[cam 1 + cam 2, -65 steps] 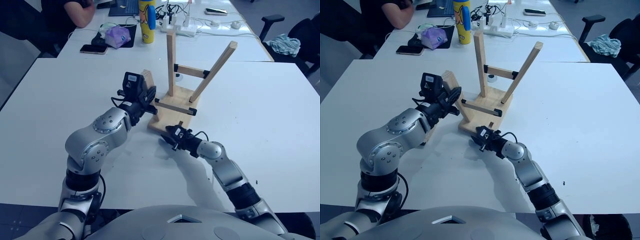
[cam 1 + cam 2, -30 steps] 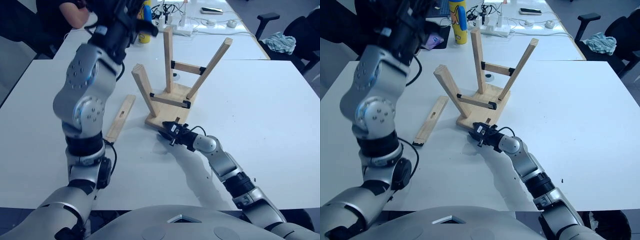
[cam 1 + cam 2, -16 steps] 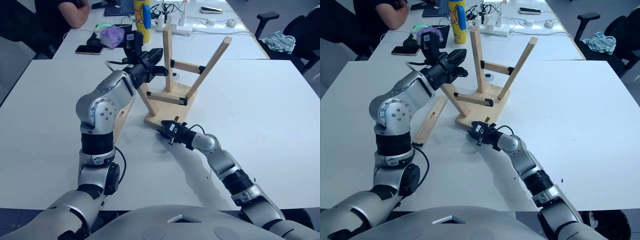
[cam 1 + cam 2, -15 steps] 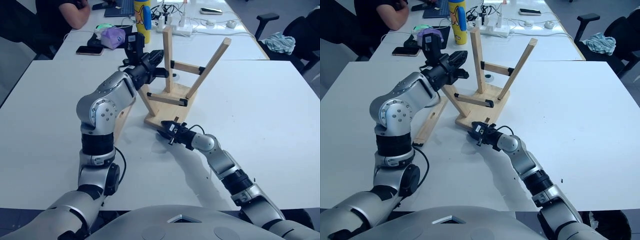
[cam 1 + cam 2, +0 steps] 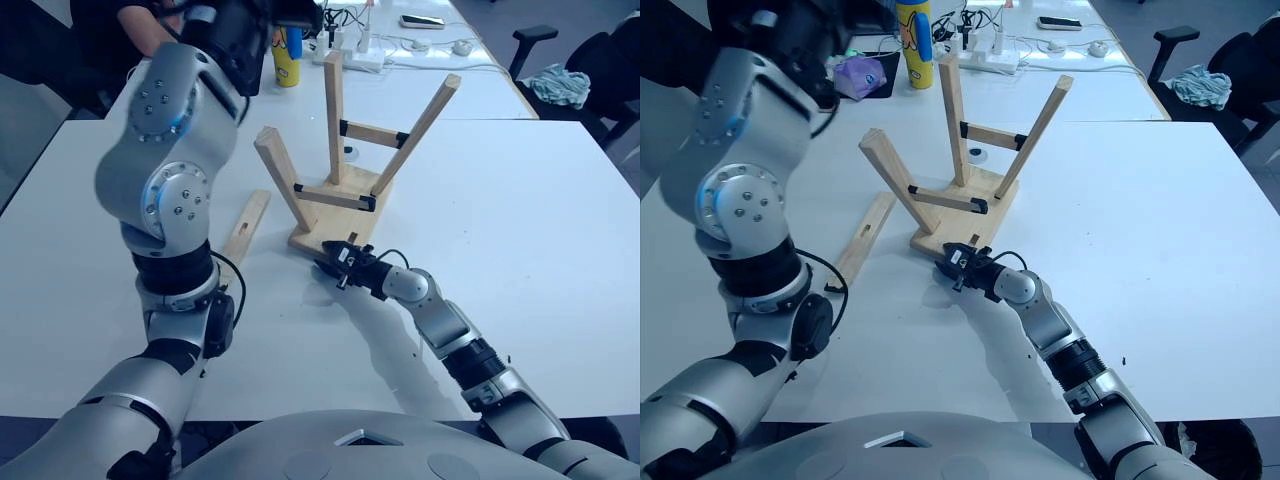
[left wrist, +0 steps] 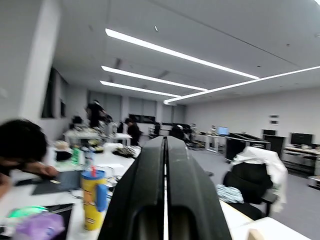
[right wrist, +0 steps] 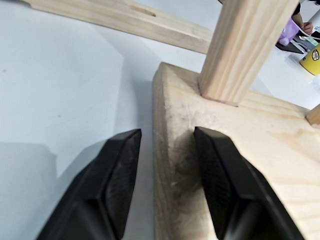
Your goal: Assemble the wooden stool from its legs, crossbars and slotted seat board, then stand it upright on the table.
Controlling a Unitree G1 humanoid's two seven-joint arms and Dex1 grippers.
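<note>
The left arm (image 5: 165, 130) is swinging up and away again. Half a second ago the left gripper (image 6: 165, 150) was down at the centre of the head view, at the top end of the tilted leg (image 5: 283, 180). It is now lifting clear into the upper left of the frame, fingers pressed together, leaving that leg standing free in the seat board (image 5: 335, 225). A second ago the arm was in much the same high place, and before that it was low beside the board with the leg, so it is making a second rise. As the forearm is lifting off, the loose slotted piece (image 5: 243, 228) at centre left is coming back into full sight.
</note>
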